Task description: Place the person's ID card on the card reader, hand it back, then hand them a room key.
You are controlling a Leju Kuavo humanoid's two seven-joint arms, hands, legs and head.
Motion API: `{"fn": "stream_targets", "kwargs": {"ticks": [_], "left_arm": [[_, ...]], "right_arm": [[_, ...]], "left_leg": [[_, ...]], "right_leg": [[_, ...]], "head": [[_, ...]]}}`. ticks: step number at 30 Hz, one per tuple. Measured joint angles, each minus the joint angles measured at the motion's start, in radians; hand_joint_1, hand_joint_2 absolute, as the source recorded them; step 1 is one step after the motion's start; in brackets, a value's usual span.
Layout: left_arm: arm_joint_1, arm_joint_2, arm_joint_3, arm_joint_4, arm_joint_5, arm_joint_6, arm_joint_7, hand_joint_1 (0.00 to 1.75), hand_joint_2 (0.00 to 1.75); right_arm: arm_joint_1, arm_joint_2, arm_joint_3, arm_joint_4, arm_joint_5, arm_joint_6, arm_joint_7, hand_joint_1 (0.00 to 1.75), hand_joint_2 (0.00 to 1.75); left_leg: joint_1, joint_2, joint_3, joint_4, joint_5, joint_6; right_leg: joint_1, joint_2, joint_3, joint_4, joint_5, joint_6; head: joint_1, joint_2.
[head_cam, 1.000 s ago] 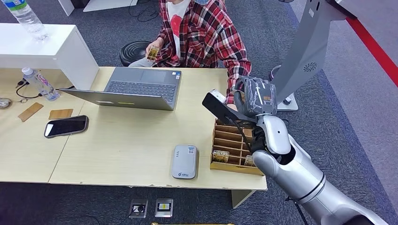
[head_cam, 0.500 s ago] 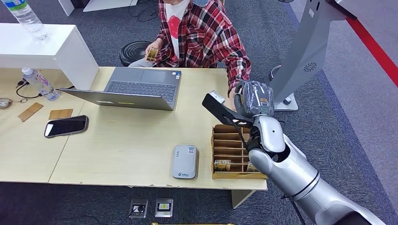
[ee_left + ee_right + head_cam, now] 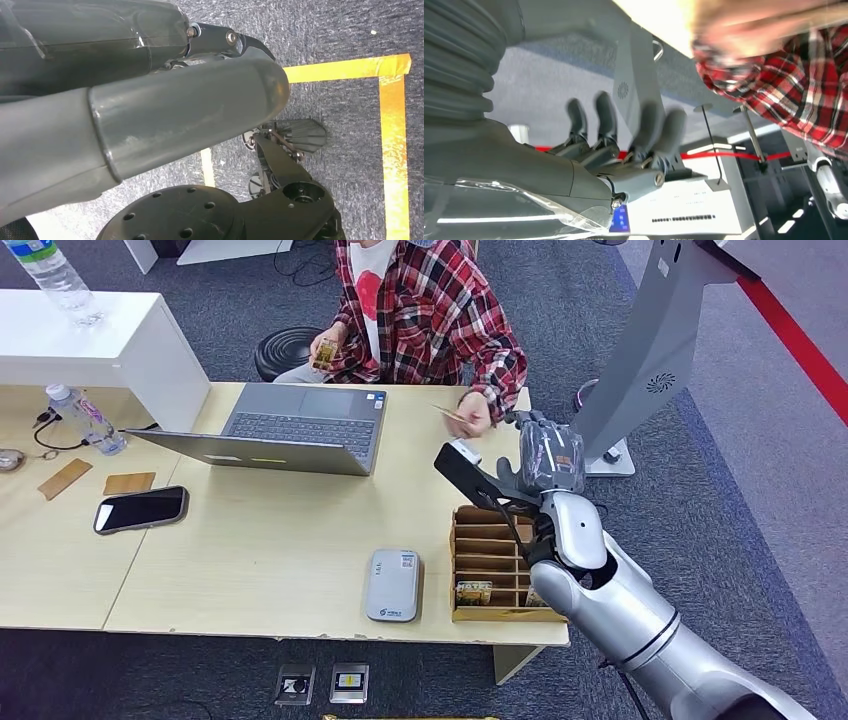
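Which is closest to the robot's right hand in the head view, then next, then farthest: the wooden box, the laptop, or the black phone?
From the right hand:
1. Wooden box, just beneath it at the table's right end.
2. Laptop, mid-table, toward the person.
3. Black phone, far over on the left.

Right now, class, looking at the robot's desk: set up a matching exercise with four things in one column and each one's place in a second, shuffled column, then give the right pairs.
Things:
1. laptop
2. card reader
3. smartphone
4. wooden card organizer

Places:
A. at the desk's right end, under the right hand
B. near the desk's front edge, just left of the organizer
C. open, in front of the person
D. lying flat, left of the laptop

Pairs: 1-C, 2-B, 3-D, 4-A
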Motion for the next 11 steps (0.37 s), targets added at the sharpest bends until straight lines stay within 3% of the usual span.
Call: {"fn": "stream_targets", "kwargs": {"ticks": [11], "left_arm": [[0.011, 0.0, 0.0, 0.0, 0.038, 0.005, 0.0, 0.0, 0.0]], "right_arm": [[0.143, -0.049, -0.044, -0.122, -0.107, -0.055, 0.005, 0.0, 1.75]], "left_leg": [[0.0, 0.0, 0.0, 0.0, 0.0, 0.0]], "right_leg": [[0.0, 0.0, 0.0, 0.0, 0.0, 0.0]], "head": [[0.0, 0.0]]}}
